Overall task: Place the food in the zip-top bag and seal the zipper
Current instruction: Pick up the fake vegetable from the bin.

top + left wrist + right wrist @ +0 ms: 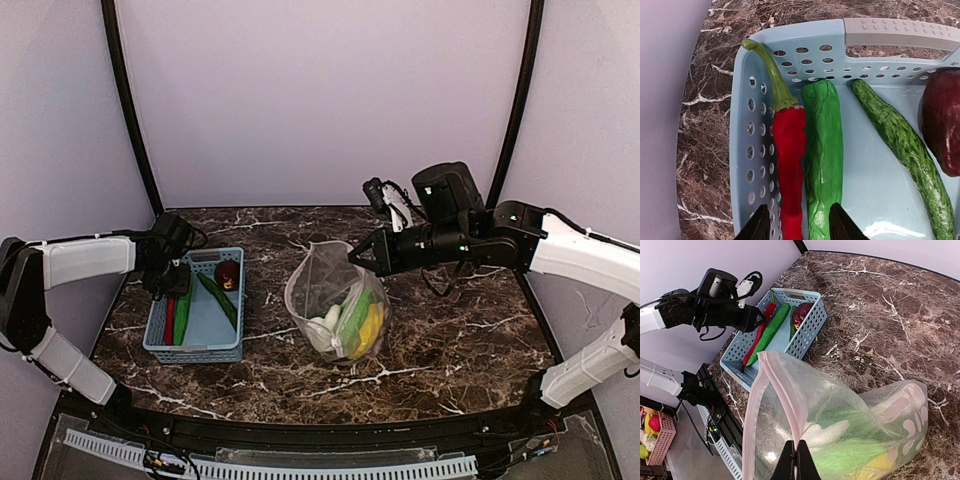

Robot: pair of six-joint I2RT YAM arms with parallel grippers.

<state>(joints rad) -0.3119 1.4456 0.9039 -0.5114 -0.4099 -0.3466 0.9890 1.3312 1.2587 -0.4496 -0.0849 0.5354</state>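
The clear zip-top bag (335,295) stands in the middle of the table, its mouth held up. Inside it are a white piece (827,432), green leafy food (840,456) and a yellow piece (372,325). My right gripper (795,460) is shut on the pink zipper (782,390) at the mouth's edge. My left gripper (799,225) is down in the light blue basket (900,32), open. Its fingers straddle a red chilli (789,160) and a green long piece (824,155) lying side by side. A second green long piece (905,150) and a dark red fruit (942,120) lie further right.
The basket (195,345) sits at the table's left, close to the left wall. Bare marble lies between the basket and the bag.
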